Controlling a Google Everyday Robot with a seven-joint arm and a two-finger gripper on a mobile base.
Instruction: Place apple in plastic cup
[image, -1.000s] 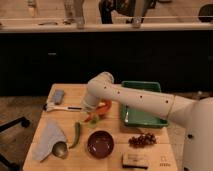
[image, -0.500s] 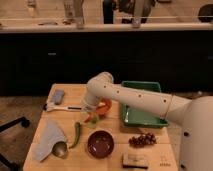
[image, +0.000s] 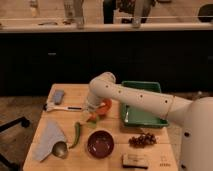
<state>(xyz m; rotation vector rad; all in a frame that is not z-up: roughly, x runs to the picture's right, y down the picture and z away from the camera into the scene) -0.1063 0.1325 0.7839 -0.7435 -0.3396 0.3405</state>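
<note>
My gripper (image: 92, 109) hangs at the end of the white arm over the middle of the wooden table, just left of the orange bowl (image: 106, 106). Right under it, a small red-orange patch that looks like the apple (image: 92, 118) sits at the top of the short light-green plastic cup (image: 92, 123). I cannot tell whether the gripper still holds the apple or whether it rests in the cup. The gripper hides most of both.
A green tray (image: 141, 116) lies to the right. A dark round bowl (image: 100, 144), a green pepper (image: 76, 134), grapes (image: 142, 140) and a snack bar (image: 135, 160) lie in front. A cloth (image: 48, 137), a spoon (image: 60, 149), a brush (image: 60, 107) and a blue sponge (image: 58, 96) lie at the left.
</note>
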